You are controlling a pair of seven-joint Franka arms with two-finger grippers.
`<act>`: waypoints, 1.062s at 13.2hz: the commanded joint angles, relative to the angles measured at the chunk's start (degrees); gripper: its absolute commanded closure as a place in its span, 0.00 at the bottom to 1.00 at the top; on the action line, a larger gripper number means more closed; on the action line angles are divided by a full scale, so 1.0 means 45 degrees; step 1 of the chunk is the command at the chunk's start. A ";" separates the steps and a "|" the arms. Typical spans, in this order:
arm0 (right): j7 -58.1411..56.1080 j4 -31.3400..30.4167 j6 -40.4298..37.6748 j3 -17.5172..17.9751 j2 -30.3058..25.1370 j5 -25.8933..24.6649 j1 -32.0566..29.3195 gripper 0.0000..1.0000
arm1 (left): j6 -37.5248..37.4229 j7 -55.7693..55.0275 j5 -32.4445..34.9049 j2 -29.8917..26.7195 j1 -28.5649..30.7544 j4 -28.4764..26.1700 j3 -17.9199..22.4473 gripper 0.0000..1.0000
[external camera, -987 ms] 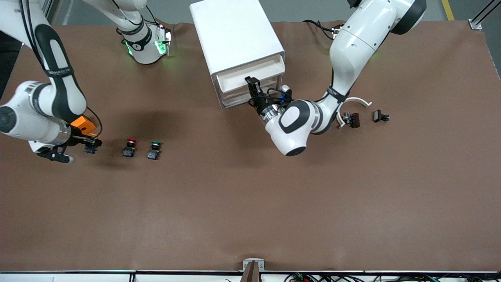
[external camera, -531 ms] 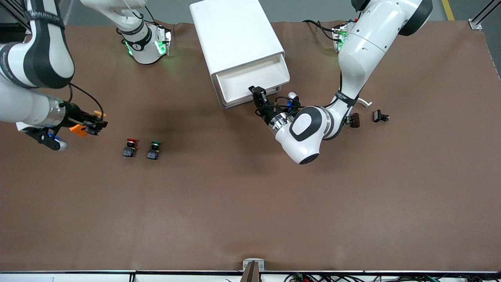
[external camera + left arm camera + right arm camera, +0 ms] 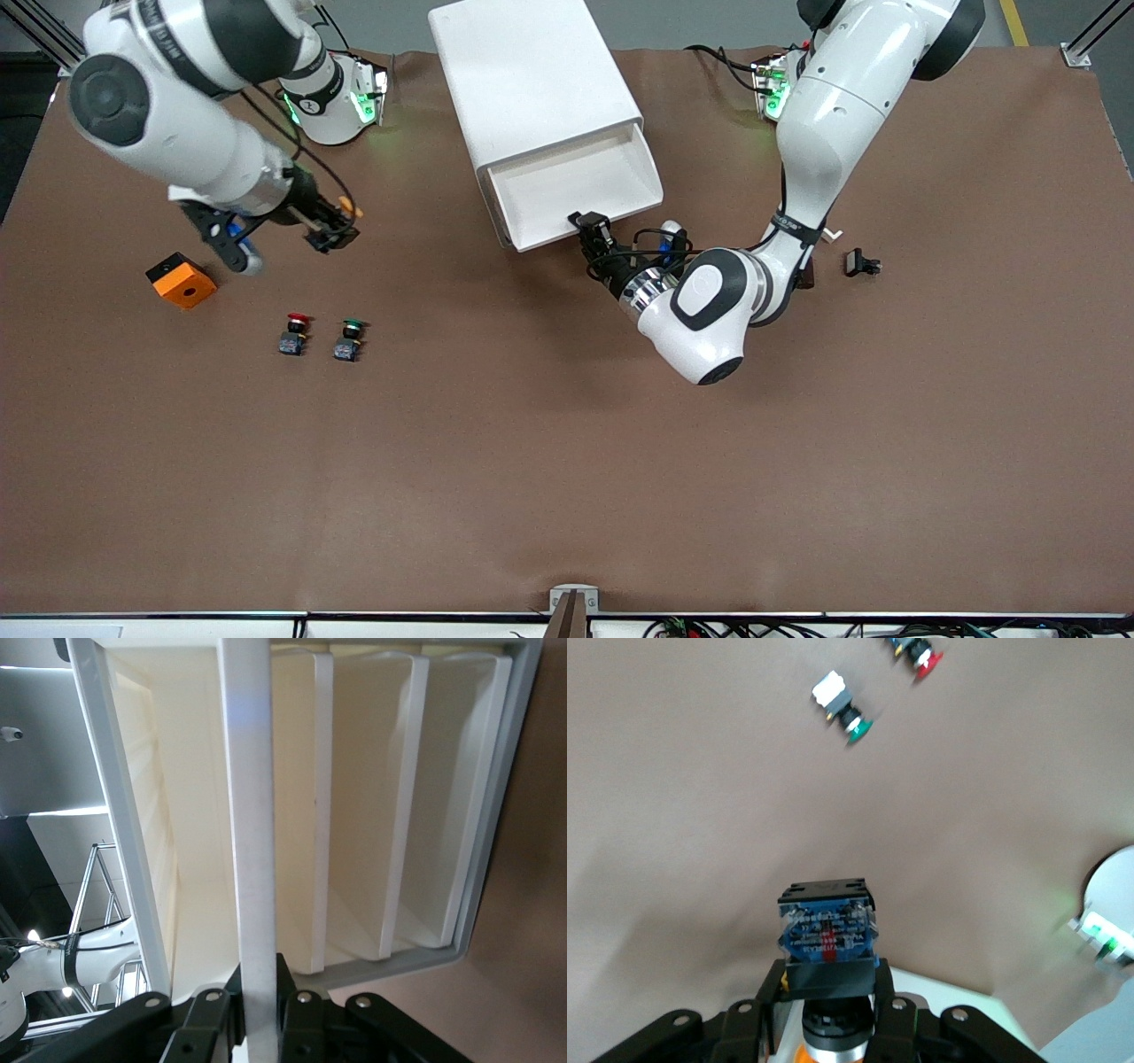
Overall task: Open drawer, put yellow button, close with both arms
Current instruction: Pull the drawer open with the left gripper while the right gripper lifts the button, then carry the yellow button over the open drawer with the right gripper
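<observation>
The drawer (image 3: 580,182), the top one of the white cabinet (image 3: 532,80), stands pulled out as a wide white tray with nothing showing inside. My left gripper (image 3: 592,229) is shut on the drawer's front lip; in the left wrist view the lip (image 3: 252,859) runs between its fingers (image 3: 297,1019). My right gripper (image 3: 339,232) is shut on the yellow button (image 3: 353,213) and holds it in the air over bare table, on the right arm's side of the cabinet. In the right wrist view the button's bluish base (image 3: 827,928) points away from the jaws.
A red-capped button (image 3: 294,332) and a green-capped button (image 3: 350,339) stand side by side nearer the front camera. An orange block (image 3: 182,281) lies toward the right arm's end. A small black part (image 3: 861,262) lies toward the left arm's end.
My right gripper lifted the yellow button off the table and carried it toward the cabinet, uncovering the orange block. My left gripper pulled the top drawer farther out.
</observation>
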 commanded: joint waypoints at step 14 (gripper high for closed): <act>1.2725 0.4617 0.2360 -0.0244 0.4791 -0.0760 0.6955 1.00 | 0.0398 0.5371 0.5912 -0.1781 0.1681 0.2808 0.0160 0.00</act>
